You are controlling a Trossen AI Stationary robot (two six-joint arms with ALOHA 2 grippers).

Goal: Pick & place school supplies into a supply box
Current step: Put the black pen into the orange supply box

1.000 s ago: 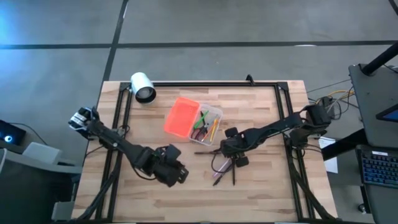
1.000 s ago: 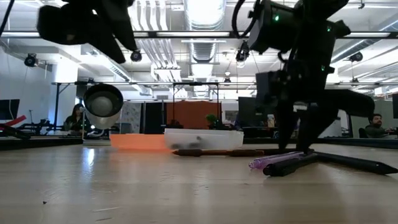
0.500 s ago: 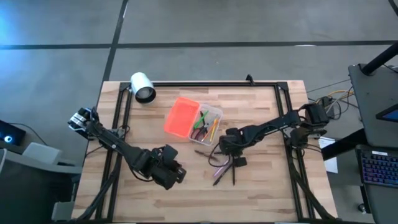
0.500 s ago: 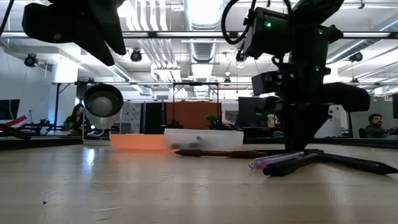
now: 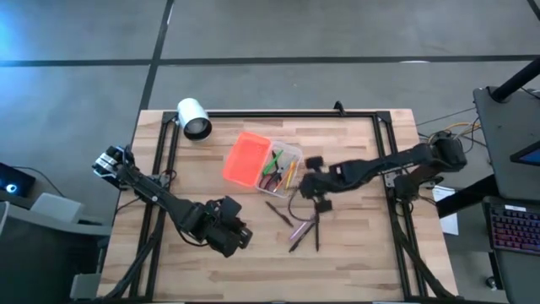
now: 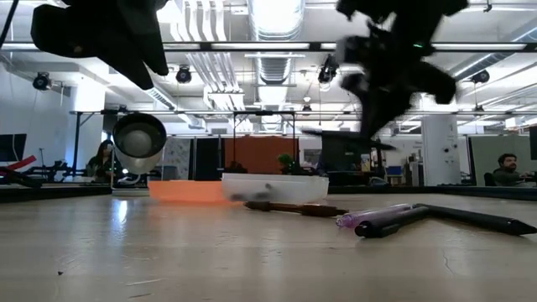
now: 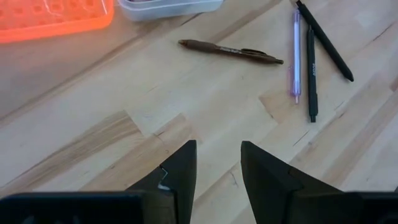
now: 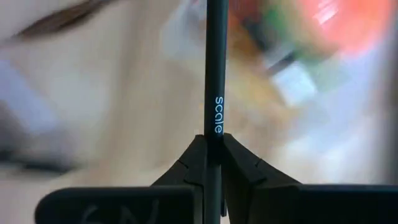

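The supply box's clear tray [image 5: 285, 163] lies at the table's far middle, its orange lid [image 5: 246, 159] open to the left; red-handled scissors, an orange pencil and a green highlighter lie inside. My right gripper [image 5: 311, 187] hangs just right of the tray, shut on a black pen [image 8: 213, 74]. A brown pen [image 7: 230, 51], a purple pen [image 7: 296, 56] and two black pens [image 7: 311, 74] lie flat on the wood nearer the front. My left gripper [image 7: 217, 168] is open and empty, high over the near left of the table [image 5: 232, 235]. My right gripper pinches the black pen's shaft [image 8: 213, 146] between its two fingers, just below the printed word. The fingers lie across the pen. The pen [image 6: 340, 138] hangs about level below the gripper, clear of the table.
A white cylinder [image 5: 194, 118] lies on its side at the far left corner. A black frame [image 5: 278, 114] runs along the table's far edge and sides. Bare wood lies at the near middle and right.
My right gripper has risen from the pile of pens with one black pen, which is now lifted clear of the table, and has gone toward the far edge, beside the box's tray.
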